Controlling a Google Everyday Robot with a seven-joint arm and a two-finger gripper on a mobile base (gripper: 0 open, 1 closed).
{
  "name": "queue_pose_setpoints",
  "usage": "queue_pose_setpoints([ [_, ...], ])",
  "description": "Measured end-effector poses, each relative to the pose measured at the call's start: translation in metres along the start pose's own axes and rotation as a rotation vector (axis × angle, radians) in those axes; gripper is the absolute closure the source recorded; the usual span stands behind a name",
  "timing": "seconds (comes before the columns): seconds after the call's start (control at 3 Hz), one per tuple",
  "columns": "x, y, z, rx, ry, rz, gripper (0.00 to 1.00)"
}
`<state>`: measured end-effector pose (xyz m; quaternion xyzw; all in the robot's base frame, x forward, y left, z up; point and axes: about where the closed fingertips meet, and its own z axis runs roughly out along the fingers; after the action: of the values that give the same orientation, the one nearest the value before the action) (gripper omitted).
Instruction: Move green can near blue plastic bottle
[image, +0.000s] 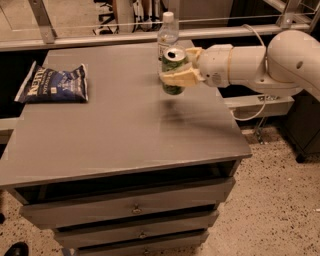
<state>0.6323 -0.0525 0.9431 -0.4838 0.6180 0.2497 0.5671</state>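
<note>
The green can (173, 65) with a silver top is held in the air above the far right part of the grey table (115, 125). My gripper (179, 74) comes in from the right on a white arm and is shut on the can, its pale fingers (175, 78) wrapped around the can's middle. The blue plastic bottle (167, 31), clear with a white cap, stands upright at the table's far edge, just behind the can and partly hidden by it.
A flat dark blue chip bag (52, 83) lies at the table's far left. The table has drawers (135, 205) below. A metal rail (100, 39) runs behind the table. Speckled floor lies to the right.
</note>
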Motion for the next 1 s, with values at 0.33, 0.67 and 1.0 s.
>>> queue_pose_setpoints([
  [0.33, 0.013, -0.041, -0.015, 0.07, 0.033, -0.005, 1.0],
  [0.67, 0.032, -0.07, -0.02, 0.107, 0.056, 0.03, 1.0],
  [1.0, 0.048, -0.084, -0.012, 0.11, 0.056, 0.082, 0.88],
])
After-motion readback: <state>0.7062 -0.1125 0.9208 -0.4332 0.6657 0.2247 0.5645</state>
